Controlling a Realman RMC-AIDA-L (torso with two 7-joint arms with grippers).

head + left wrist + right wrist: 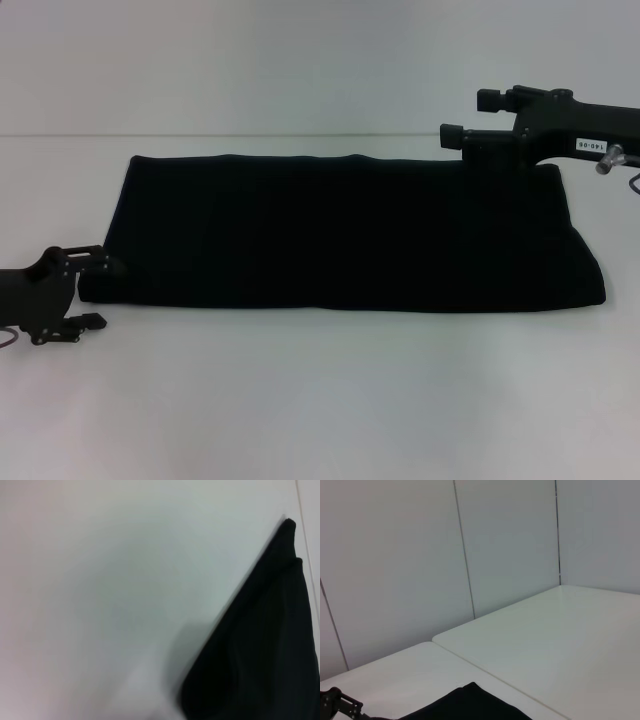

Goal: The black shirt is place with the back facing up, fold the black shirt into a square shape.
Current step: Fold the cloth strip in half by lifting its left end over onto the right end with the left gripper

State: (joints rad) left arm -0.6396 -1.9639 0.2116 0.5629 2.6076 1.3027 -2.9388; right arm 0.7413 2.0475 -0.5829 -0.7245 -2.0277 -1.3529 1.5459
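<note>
Large plain black soft fabric shirt [340, 230] lies flat on the white table [320, 400], already folded into a long band running left to right, its edges roughly straight, no lettering showing. Left gripper [92, 290] sits low at the shirt's near left corner, fingers apart, upper finger touching the cloth edge, lower finger on bare table just beside it; nothing held between them. Left wrist view shows only a corner of the black shirt [260, 655] against the table. Right gripper [465, 118] hangs over the shirt's far right edge, fingers spread apart, nothing between them. Right wrist view shows a far corner of the shirt [470, 705] and grey wall panels [395, 570].
</note>
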